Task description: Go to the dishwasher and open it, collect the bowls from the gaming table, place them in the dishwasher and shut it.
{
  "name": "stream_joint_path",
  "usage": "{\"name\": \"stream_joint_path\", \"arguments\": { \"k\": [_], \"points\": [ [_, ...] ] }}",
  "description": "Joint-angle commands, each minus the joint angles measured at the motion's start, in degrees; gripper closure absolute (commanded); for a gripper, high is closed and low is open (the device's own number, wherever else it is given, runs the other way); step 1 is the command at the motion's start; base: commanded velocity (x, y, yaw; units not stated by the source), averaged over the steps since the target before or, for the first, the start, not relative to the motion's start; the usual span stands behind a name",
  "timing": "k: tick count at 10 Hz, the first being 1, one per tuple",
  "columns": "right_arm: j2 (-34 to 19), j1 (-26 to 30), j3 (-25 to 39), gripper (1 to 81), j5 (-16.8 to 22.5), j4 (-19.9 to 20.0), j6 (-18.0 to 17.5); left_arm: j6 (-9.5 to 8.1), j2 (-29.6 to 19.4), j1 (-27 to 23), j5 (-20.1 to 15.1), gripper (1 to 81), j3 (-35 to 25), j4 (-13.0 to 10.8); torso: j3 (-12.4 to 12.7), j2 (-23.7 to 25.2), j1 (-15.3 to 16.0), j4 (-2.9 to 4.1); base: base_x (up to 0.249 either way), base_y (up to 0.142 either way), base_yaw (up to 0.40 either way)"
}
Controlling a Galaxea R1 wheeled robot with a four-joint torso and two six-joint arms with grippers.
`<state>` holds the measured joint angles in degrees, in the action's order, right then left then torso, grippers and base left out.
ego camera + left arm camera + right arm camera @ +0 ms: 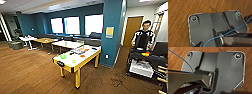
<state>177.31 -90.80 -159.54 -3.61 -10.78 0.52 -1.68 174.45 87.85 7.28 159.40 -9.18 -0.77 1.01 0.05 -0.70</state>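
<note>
Yellow-wood gaming table (75, 62) with lime and orange bowls (63, 56) sits mid-room in the head view, while both wrist cams just see a dark grey plate over wood floor (179, 15), can't tell either pincer's grip.

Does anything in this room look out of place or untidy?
Loose dark cables lie tangled on the wood floor to the right of the gaming table. The bowls sit upright on its white top; nothing looks spilled.

Readable text: none in any view.
Sign (109, 32): yellow sheet on the teal pillar (111, 50), lettering too blurred to read.
Game table (75, 65): top markings illegible.
</note>
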Motion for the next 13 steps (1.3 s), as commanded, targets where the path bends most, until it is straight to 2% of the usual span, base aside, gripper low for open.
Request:
{"name": "stream_joint_path", "arguments": {
  "k": [1, 13],
  "points": [
    [0.26, 2.68, 0.2, 1.0, 2.64, -0.3, 0.18, 0.01, -0.24, -2.81, -2.53, 1.0, -0.14, 0.21, 0.0, 0.0, 0.0, 0.0, 0.113, 0.0, 0.0],
    [0.26, 2.5, 0.29, 1.0, 2.64, -0.3, 0.18, 0.01, -0.15, -2.81, -2.53, 1.0, -0.14, 0.21, 0.0, 0.0, 0.02, 0.0, 0.114, 0.074, 0.0]
  ]
}}
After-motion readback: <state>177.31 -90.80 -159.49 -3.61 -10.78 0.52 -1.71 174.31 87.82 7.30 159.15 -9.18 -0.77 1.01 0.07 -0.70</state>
